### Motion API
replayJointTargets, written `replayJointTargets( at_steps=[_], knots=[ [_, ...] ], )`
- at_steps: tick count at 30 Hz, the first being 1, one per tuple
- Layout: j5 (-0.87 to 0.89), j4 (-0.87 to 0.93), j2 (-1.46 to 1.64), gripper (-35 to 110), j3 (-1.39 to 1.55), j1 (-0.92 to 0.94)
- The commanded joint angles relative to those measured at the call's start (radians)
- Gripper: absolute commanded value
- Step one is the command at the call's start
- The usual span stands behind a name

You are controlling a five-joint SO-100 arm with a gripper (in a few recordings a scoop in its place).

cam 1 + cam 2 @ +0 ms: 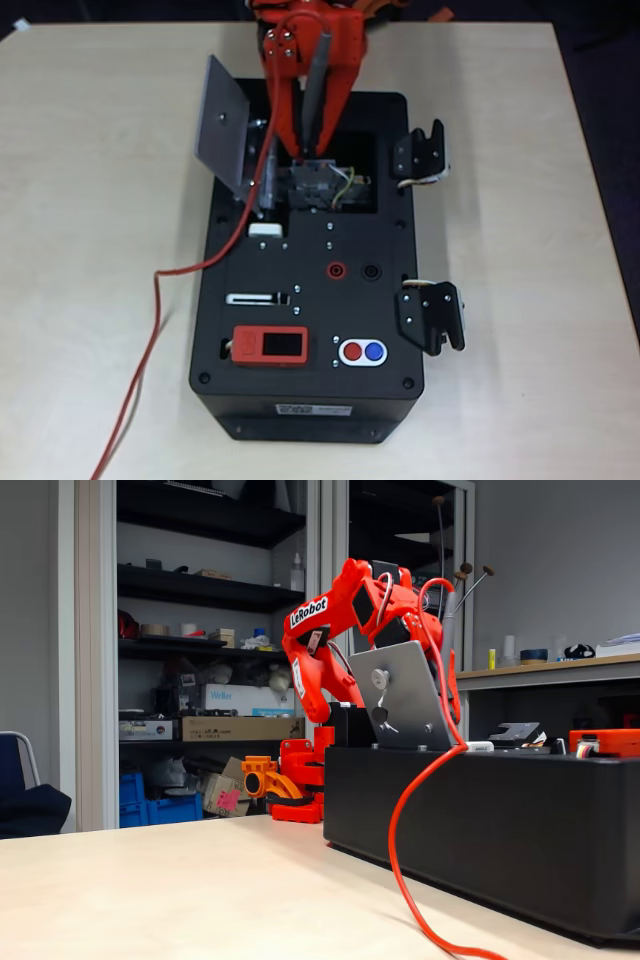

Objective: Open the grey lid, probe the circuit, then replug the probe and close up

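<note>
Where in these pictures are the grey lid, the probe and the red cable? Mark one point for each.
grey lid point(222, 120): overhead view, middle of the raised flat plate.
probe point(316, 85): overhead view, middle of the grey rod held in the gripper.
red cable point(400, 820): fixed view, the loop hanging before the box's side.

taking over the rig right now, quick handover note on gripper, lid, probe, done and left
Gripper: shut on the probe, reaching down into the open compartment of the black box.
Grey lid: swung up, standing open on the left in the overhead view.
Red cable: trails off the box across the table.
Done: lid opened, probe picked up.
Left: finish probing, replug probe, close lid.
</note>
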Motion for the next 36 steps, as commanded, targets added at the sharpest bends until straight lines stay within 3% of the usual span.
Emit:
replayJointTargets(
  at_steps=[1,36],
  knots=[
    [0.005,-0.015,0.025,0,0.028,0.023],
    [-0.011,-0.074,0.095,0,0.138,0.034]
  ],
)
